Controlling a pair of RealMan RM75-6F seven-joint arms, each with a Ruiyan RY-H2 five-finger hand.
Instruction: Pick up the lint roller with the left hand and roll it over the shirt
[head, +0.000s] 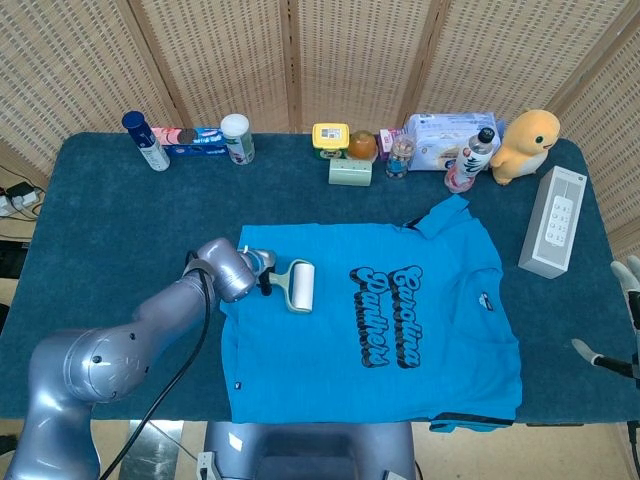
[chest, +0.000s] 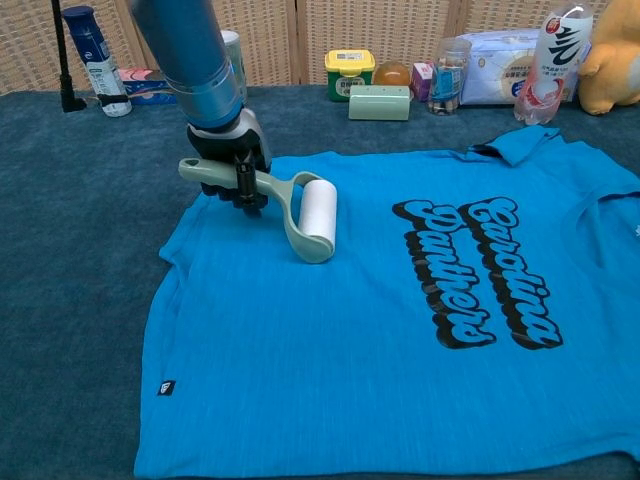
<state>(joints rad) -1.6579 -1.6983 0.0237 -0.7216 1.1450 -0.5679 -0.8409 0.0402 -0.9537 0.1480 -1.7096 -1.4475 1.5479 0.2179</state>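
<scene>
Blue cloth of the shirt (chest: 400, 330) fills the frame's middle, and the left hand (chest: 228, 160), fingers wrapped around the handle, already has the lint roller (chest: 318, 215) pressed on its upper left part, so pickup is done and most rolling remains.

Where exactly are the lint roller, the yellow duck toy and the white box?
lint roller (chest: 318, 207): chest view, on its white roll.
yellow duck toy (head: 528, 143): head view, on its body.
white box (head: 553, 221): head view, on its top face.

Silver-grey arm (head: 120, 340), blk cable (head: 165, 385), dark fingers (chest: 245, 190)
</scene>
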